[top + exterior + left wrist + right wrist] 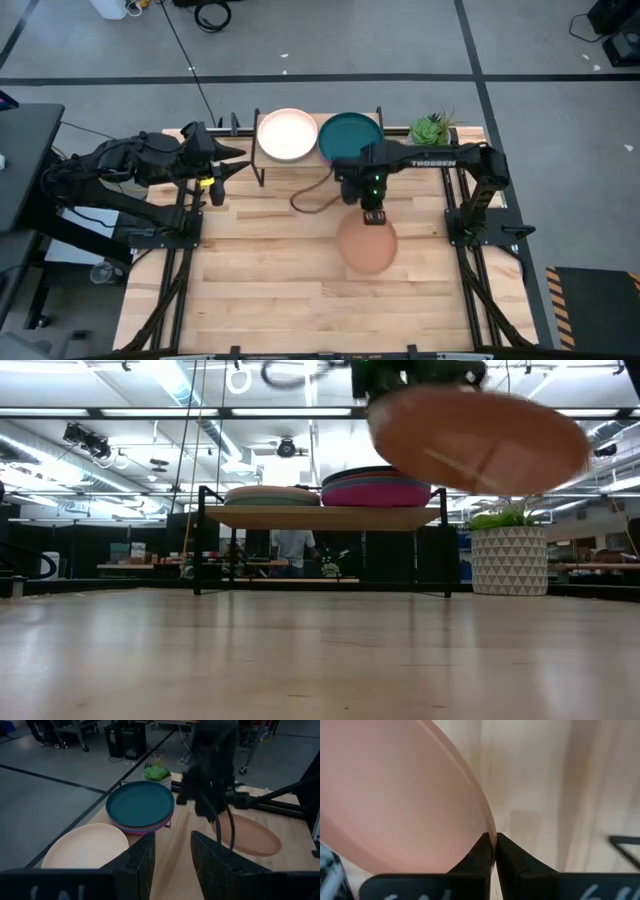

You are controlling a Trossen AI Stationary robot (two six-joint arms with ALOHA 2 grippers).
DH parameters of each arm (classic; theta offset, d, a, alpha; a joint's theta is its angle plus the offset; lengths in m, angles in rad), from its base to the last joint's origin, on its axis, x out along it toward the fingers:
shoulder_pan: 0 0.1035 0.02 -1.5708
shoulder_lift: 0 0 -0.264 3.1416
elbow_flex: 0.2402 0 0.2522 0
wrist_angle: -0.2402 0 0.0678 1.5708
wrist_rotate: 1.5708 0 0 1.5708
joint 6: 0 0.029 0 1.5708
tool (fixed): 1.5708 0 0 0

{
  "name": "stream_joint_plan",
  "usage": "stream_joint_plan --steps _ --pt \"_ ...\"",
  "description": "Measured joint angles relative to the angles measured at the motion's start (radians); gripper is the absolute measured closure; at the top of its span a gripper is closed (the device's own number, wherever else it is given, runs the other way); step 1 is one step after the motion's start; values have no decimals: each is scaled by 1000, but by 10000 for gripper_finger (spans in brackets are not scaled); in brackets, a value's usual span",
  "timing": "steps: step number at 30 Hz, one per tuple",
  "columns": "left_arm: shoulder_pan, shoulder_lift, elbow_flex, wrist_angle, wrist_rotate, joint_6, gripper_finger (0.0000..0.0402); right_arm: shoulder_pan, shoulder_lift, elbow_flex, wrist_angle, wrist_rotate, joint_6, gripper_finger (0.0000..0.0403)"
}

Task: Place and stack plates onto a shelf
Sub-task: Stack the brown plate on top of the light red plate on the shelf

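The tan-brown plate (367, 245) is pinched at its rim by the right gripper (372, 214), held clear of the worktop (270, 290) for carrying to the shelf (325, 517). The left gripper (232, 168) waits beside it, fingers spread.

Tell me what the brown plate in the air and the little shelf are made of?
The tan-brown plate, pinched at its rim by the right gripper, looks like matte plastic, maybe melamine: smooth, even colour, no shine. The shelf has a light wooden top, going by its pale board edge, on thin black legs that look like metal.
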Motion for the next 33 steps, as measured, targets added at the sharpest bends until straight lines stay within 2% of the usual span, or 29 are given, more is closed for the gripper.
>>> stream_joint_plan --steps 5,13,19,22,25,30,33 --pt "0 0 0 -1 10 -8 269 -13 0 157 -11 0 92 382" --pt "0 6 0 10 11 -103 269 -30 0 372 -56 25 257 382" --pt "-7 127 1 48 10 -64 269 -105 0 492 -105 102 400 382" --pt "-26 219 -1 50 11 73 267 -168 0 532 -150 35 421 382" --pt "-53 284 -1 75 -5 276 257 -223 -1 548 -221 -31 410 382" --pt "-95 351 0 190 -126 675 218 -300 -16 542 -211 -193 409 382" --pt "-112 374 0 265 -221 897 186 -329 -14 542 -210 -223 409 382"
